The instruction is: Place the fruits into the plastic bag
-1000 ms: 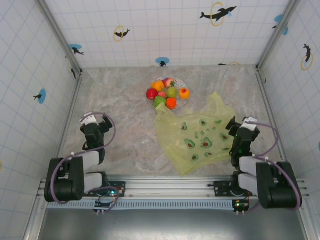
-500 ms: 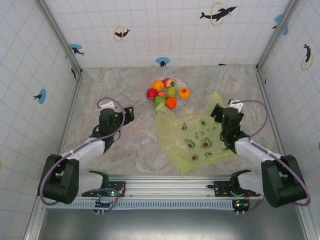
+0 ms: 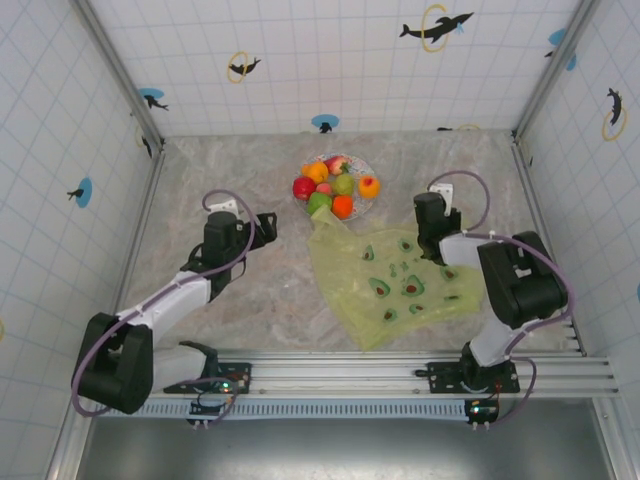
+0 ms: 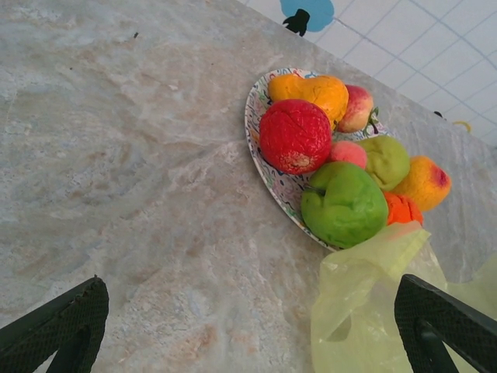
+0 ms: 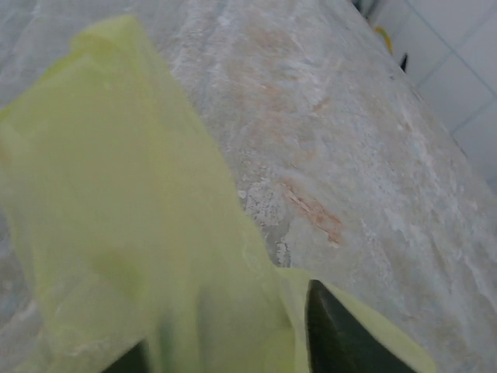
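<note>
Two grippers to log, left to right.

Far left: left gripper (image 3: pixel 263 225) spread wide, holding nothing, well above the marble-look table (image 3: pixel 220 180), aimed at the fruits. From its wrist view, fingers (image 4: pixel 54 326) at both lower corners, well apart.

Centre: about seven fruits (image 3: pixel 333 187) heaped on a patterned plate (image 4: pixel 254 128), packed against one another. Red one (image 4: pixel 295 136) and green one (image 4: pixel 342 203) nearest the left gripper. Judged light, firm and round, with a matte dimpled skin. Likely to roll if nudged, unlikely to bruise. Best taken across the widest part, from above, outer pieces first.

Right of the plate: plastic bag (image 3: pixel 400 280) flat and crumpled on the table, with one corner reaching up to the plate's near edge. Judged thin, limp and slippery, with no stiffness to keep its own mouth open. Best pinched at a free rim edge and lifted.

Far right: right gripper (image 3: pixel 430 208) at the bag's upper right corner. From its wrist view, yellow film draped between the dark fingers (image 5: pixel 342 342). Cannot tell whether pinched or merely flanked.

Surface flat, smooth, pale. Enclosed by white tiled walls (image 3: pixel 300 60) with dolphin stickers (image 3: pixel 437 25).
</note>
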You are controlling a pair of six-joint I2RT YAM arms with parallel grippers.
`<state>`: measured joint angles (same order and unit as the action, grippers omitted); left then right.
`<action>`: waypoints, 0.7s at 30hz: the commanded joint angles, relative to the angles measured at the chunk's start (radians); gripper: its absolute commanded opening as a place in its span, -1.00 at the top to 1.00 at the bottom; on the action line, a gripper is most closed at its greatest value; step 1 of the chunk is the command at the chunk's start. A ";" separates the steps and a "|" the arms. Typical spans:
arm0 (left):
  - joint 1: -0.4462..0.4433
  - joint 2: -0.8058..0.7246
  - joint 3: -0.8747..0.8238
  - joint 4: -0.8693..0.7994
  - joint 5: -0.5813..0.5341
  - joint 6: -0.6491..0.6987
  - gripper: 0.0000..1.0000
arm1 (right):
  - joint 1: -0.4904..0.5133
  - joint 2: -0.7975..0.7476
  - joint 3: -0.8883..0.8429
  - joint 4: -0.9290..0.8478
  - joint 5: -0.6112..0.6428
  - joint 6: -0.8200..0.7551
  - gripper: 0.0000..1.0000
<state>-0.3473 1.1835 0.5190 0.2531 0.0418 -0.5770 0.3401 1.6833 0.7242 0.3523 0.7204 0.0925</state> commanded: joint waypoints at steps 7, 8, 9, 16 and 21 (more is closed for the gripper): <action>-0.028 -0.176 0.088 -0.105 -0.067 0.102 -0.91 | -0.089 -0.288 -0.052 0.049 -0.227 -0.319 1.00; -0.030 -0.186 0.106 -0.103 -0.055 0.113 -0.90 | -0.103 -0.337 -0.062 0.066 -0.296 -0.341 1.00; -0.032 -0.192 0.131 -0.104 -0.040 0.125 -0.89 | -0.121 -0.381 -0.066 0.080 -0.376 -0.358 1.00; -0.055 -0.158 0.301 -0.107 0.129 0.206 -0.86 | -0.230 -0.506 0.125 -0.106 -0.868 -0.409 1.00; -0.184 -0.042 0.427 -0.119 0.197 0.317 -0.82 | -0.233 -0.502 0.296 -0.244 -1.056 -0.434 1.00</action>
<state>-0.4633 1.0840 0.8825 0.1562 0.1539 -0.3710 0.1097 1.1931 0.9321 0.2043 -0.1364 -0.3077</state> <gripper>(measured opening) 0.911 0.055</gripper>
